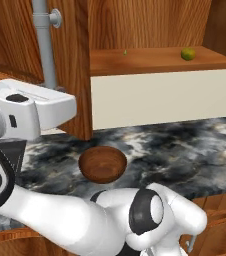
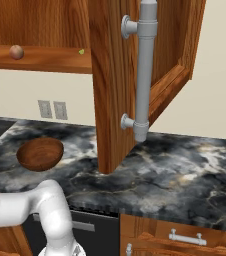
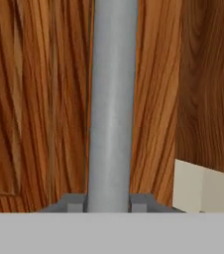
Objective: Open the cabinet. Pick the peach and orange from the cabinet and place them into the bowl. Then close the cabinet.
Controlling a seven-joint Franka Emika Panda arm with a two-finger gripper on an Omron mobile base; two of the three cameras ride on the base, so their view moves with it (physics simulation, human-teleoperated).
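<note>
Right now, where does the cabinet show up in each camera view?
Left base view: cabinet across the top, open door at left.
Right base view: across the top, open door central.
Hand view: its wood behind the bar handle.
Shared landmark: bowl, in both base views.

Marbled counter [image 2: 185,170], cream wall [image 2: 215,90]

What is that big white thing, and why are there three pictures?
It is a robot arm in a pretend kitchen. Two cameras ride behind it, one on each side. The third sits on its hand and looks along the fingers. The hand is shut on the grey bar handle of a cabinet door. On the shelf inside sit a peach and a yellow-green orange. A brown wooden bowl waits on the dark stone counter.
</note>
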